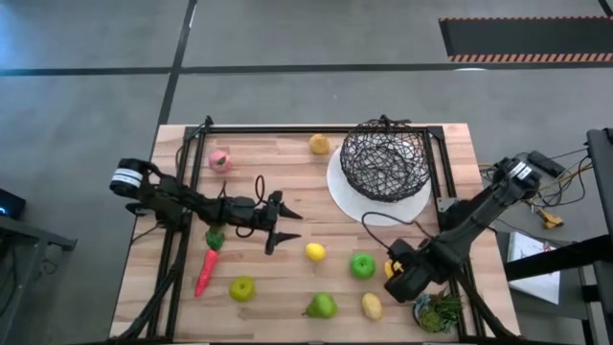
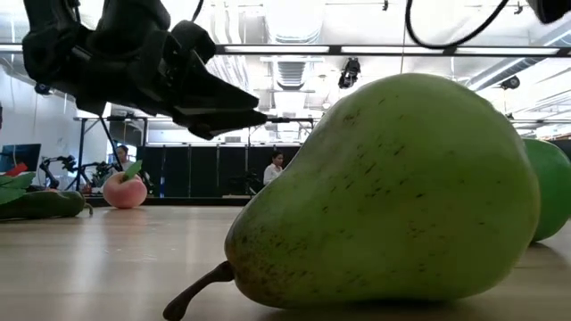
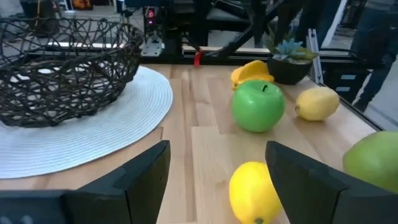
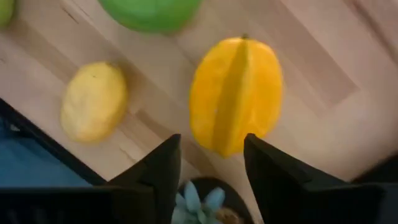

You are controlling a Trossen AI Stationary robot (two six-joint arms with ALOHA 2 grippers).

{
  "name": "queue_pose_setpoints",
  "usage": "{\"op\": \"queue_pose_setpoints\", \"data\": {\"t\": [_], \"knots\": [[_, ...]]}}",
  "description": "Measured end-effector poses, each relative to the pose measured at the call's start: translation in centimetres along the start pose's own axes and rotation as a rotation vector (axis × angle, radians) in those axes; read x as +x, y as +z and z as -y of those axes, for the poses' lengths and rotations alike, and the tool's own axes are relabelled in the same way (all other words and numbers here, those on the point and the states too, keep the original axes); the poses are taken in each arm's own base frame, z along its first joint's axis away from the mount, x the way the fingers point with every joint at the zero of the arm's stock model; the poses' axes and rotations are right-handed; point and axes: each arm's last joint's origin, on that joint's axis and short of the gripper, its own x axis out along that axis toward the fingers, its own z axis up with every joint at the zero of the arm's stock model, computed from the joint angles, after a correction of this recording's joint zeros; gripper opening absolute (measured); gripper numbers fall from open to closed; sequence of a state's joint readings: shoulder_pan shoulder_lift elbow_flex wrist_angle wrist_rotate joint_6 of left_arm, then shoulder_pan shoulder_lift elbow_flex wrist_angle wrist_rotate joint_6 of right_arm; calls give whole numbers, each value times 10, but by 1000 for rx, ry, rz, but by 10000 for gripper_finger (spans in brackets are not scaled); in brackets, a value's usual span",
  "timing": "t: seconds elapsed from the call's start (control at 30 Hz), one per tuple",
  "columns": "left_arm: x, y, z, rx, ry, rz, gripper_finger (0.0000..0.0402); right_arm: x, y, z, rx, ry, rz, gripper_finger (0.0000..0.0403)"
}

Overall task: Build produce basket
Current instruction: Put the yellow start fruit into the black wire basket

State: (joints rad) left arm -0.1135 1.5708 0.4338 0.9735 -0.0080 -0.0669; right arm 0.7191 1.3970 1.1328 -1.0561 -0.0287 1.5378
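Your job has not really started, as far as you can see. Nothing is in the basket yet.

Start on the left. The pink peach (image 1: 219,160) sits at the far left of the table (image 1: 287,158). Nearer to you are the dark green pepper (image 1: 215,240) and the red carrot-like piece (image 1: 207,271). A green apple (image 1: 242,287) lies just right of the carrot.

The left gripper (image 1: 277,230) hangs over the middle of the table. Its two fingers (image 3: 134,180) are spread apart and hold nothing. A yellow lemon (image 1: 314,252) lies just past them.

Next come the green pear (image 1: 322,306) at the near edge, another lemon (image 1: 319,145) at the far edge, a second green apple (image 1: 362,265), and a third lemon (image 1: 372,306).

The basket (image 1: 385,160) stands on the white plate (image 1: 350,196) at the far right. You can see right through it, and it looks empty.

The right gripper (image 1: 398,275) is low at the near right, beside the small plant (image 1: 439,312). Its fingers are apart, over the orange piece (image 4: 235,93), and not holding it.

So every fruit and vegetable is left to move.
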Motion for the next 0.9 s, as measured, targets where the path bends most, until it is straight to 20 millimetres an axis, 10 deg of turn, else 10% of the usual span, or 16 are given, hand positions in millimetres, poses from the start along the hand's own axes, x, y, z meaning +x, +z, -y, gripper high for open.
{"op": "queue_pose_setpoints", "data": {"t": [0.9], "knots": [[2,4,1,1,-10,21,248,49,3,14,-57,-89,1,22]]}}
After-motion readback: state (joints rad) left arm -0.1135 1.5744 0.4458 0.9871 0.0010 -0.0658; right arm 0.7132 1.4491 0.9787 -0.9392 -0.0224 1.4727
